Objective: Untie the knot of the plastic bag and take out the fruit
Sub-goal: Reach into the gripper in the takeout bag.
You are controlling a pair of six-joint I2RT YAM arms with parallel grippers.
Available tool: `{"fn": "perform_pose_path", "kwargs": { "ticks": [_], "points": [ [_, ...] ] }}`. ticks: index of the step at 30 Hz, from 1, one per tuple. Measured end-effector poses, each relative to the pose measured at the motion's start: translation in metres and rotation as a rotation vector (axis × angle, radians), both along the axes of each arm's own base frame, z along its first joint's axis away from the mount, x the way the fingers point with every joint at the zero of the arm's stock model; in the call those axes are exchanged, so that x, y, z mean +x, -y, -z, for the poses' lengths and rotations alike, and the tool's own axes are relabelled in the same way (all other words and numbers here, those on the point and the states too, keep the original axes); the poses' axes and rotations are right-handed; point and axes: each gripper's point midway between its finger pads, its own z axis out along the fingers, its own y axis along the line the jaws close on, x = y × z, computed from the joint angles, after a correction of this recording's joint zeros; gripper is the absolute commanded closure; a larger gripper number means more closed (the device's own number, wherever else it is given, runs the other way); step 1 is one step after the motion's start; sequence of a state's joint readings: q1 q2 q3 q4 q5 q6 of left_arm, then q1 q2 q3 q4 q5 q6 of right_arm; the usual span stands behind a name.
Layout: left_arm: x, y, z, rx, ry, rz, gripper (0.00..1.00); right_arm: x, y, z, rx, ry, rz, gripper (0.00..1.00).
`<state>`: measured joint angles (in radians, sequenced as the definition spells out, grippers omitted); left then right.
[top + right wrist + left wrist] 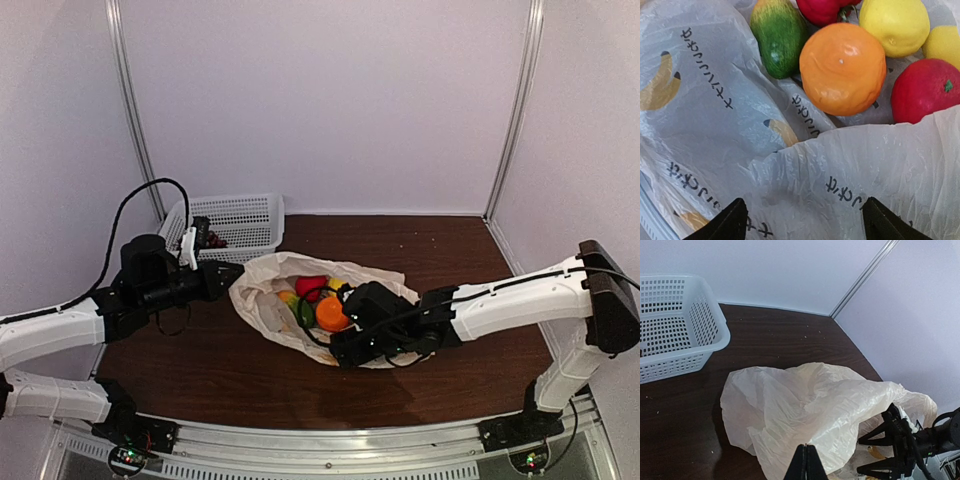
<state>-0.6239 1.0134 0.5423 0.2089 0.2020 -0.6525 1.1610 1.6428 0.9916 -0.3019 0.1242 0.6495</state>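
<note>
**Q:** Where does the plastic bag (262,298) lie?

**A:** At mid-table (460,250), on the dark wood-grain surface between the two arms. Its mouth is open upward. The cream film is crumpled and printed with yellow bananas and dark lettering. A white perforated basket (238,222) stands at the far left corner, apart from the bag.

**Q:** And the fruit (329,313)?

**A:** Inside the open bag, resting on its film. In the right wrist view an orange fruit (842,67) sits at centre, with a green one (780,42) just beside it on the left. A red one (925,90) is at the right and a yellow one (895,25) lies beyond.

**Q:** How does the left gripper (806,462) stand?

**A:** Its fingers are pressed together, with the tips at the bag's left edge. Whether any film is nipped between them cannot be told.

**Q:** And the right gripper (807,220)?

**A:** Its fingers are spread wide over a fold of the bag, just short of the orange fruit. They hold nothing.
</note>
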Motion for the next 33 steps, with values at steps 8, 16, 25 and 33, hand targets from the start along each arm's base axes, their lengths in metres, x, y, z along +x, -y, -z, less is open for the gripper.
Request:
{"fn": "perform_pose_path", "kwargs": {
  "ticks": [8, 16, 25, 33],
  "points": [
    [-0.001, 0.000, -0.004, -0.004, 0.012, 0.004, 1.00, 0.035, -0.023, -0.073, 0.077, 0.166, 0.030, 0.12],
    [-0.002, 0.000, -0.005, -0.007, 0.014, 0.005, 1.00, 0.076, -0.043, -0.072, 0.039, 0.242, 0.058, 0.12],
    [-0.002, 0.000, -0.005, -0.007, 0.014, 0.006, 1.00, 0.095, -0.036, -0.030, -0.069, 0.235, 0.066, 0.12],
    [-0.002, 0.000, -0.005, -0.007, 0.014, 0.006, 1.00, 0.107, -0.030, -0.011, -0.098, 0.222, 0.085, 0.14]
  ]
}}
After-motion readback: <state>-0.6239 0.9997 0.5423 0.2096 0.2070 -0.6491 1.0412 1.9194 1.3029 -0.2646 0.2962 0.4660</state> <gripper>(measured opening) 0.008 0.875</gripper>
